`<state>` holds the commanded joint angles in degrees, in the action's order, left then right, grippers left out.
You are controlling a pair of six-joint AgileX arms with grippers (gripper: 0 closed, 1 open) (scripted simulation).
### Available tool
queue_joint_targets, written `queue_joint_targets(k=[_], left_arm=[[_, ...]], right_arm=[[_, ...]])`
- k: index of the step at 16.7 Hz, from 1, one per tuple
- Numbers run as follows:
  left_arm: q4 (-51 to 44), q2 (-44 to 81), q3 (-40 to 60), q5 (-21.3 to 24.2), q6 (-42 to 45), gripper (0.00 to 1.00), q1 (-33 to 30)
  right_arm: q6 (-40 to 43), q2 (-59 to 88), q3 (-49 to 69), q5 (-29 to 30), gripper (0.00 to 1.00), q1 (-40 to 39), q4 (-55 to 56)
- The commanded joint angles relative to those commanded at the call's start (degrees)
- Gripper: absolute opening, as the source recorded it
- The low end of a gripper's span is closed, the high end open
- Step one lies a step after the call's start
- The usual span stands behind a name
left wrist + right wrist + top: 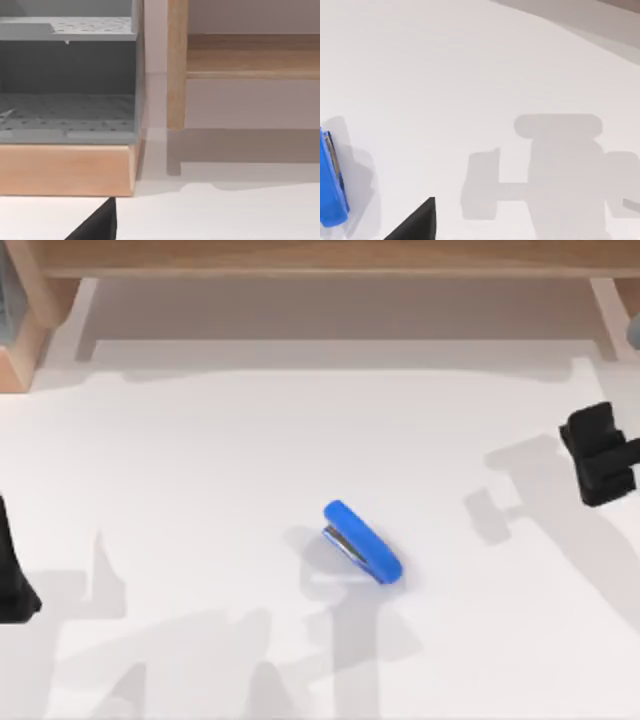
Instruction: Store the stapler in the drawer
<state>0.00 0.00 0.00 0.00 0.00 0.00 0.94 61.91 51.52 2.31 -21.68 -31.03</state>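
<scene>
The small bright blue stapler (pixel 362 542), with its rounded plastic top and a silver metal strip beneath, is taken as the landmark. It is seen lying on the white table (pixel 200 460) slightly right of the middle in the top view, set diagonally, with one end toward the far left and the other toward the near right. It is touched by nothing, and a soft shadow is cast just to its left. In the right wrist view the same stapler (pixel 331 180) is caught at the edge of the frame, resting flat on the white surface.

Nearer than the stapler and well apart from it to the left, the black left arm (pixel 12 570) is seen at the table's left edge; how far its fingers are parted cannot be told, and nothing is seen held by it.

Farther back than the stapler and well to its right, the black right gripper (pixel 598 455) is seen near the table's right edge, apart from the stapler; its opening cannot be told either, and nothing is seen in its grasp.

Beyond the stapler, along the far side, a light wooden frame (pixel 330 258) is seen running across. At the far left of it, a wood-fronted cabinet with grey shelves (pixel 67 120) is shown in the left wrist view, with an upright wooden post (pixel 177 65) beside it.
</scene>
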Motion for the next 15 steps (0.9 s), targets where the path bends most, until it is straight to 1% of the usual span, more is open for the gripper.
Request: queue_joint_targets(k=[5, 9, 12, 15], left_arm=[[0.00, 0.00, 0.00, 0.00, 0.00, 1.00, 0.00], [0.00, 0.00, 0.00, 0.00, 0.00, 1.00, 0.00], [0.00, 0.00, 0.00, 0.00, 0.00, 1.00, 0.00], [0.00, 0.00, 0.00, 0.00, 0.00, 1.00, 0.00]], right_arm=[[0.65, 29.02, 23.09, -0.41, 1.00, -8.66, -14.51], [1.15, 49.04, 38.79, -1.14, 1.00, -14.11, -24.41], [1.46, 60.21, 47.61, -1.75, 1.00, -17.01, -30.01], [1.67, 66.48, 52.73, -2.20, 1.00, -18.62, -33.33]])
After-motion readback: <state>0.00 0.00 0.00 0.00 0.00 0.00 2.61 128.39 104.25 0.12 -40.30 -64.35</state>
